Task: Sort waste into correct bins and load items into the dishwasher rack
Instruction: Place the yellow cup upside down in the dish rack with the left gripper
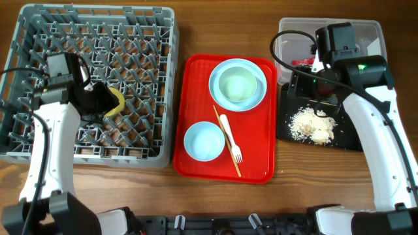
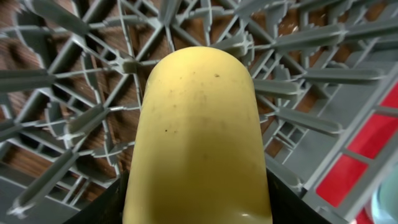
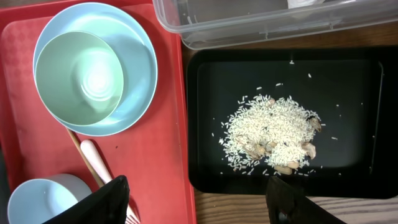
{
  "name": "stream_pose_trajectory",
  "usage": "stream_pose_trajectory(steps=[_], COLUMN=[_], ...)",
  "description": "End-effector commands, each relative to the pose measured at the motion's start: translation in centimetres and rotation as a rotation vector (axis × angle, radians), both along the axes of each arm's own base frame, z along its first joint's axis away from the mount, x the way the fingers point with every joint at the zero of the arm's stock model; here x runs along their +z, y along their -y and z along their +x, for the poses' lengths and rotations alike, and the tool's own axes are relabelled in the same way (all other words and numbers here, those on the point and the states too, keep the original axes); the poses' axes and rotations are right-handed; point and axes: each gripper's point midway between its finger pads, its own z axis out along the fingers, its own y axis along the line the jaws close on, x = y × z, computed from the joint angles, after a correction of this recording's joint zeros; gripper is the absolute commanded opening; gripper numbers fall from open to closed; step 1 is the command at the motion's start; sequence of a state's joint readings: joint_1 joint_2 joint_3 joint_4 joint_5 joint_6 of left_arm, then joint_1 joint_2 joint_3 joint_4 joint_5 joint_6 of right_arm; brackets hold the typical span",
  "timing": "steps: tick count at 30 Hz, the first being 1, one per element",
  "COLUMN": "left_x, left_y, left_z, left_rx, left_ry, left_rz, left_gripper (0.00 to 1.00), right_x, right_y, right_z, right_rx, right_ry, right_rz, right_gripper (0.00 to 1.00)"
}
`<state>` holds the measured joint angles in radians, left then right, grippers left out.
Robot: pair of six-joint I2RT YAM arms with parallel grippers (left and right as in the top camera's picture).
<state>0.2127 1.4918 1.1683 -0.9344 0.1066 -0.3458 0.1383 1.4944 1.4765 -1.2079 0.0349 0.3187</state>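
My left gripper [image 1: 98, 99] is shut on the small yellow cup [image 1: 115, 103] and holds it over the grey dishwasher rack [image 1: 39, 39]. In the left wrist view the cup [image 2: 199, 124] fills the middle above the rack's pegs [image 2: 311, 74]. The red tray [image 1: 196, 98] holds the pale blue plate [image 1: 221, 68] with the mint-green bowl [image 1: 236, 85] in it, the light blue bowl [image 1: 204, 141], the white fork [image 1: 228, 132] and the wooden stick [image 1: 234, 160]. My right gripper [image 3: 199, 205] is open and empty, high over the black tray [image 3: 211, 124], which holds beige food scraps [image 3: 273, 137].
The clear tub [image 1: 372, 29] stands behind the black tray [image 1: 349, 137]; a bit of red shows in it beside my right arm. The plate [image 3: 140, 62], bowl [image 3: 81, 74] and red tray [image 3: 155, 162] show in the right wrist view. Bare wood lies along the front.
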Motion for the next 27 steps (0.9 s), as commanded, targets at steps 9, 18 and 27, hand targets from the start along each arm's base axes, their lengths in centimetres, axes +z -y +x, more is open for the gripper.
stream_pose_trajectory(steps=[9, 18, 27], left_x=[0.5, 8.9, 8.3], left_y=[-0.2, 1.2, 12.5], left_z=[1.5, 3.9, 0.9], left_rx=[-0.001, -0.049, -0.371], left_ry=[0.02, 0.193, 0.12], left_rz=[-0.022, 0.007, -0.029], left_gripper=[1.0, 1.0, 1.0], right_x=[0.2, 0.2, 0.2], right_y=[0.4, 0.4, 0.7], right_z=[-0.2, -0.2, -0.2], right_rx=[-0.005, -0.004, -0.071], right_ry=[0.002, -0.001, -0.001], right_rz=[-0.017, -0.017, -0.002], right_gripper=[0.72, 1.0, 1.0])
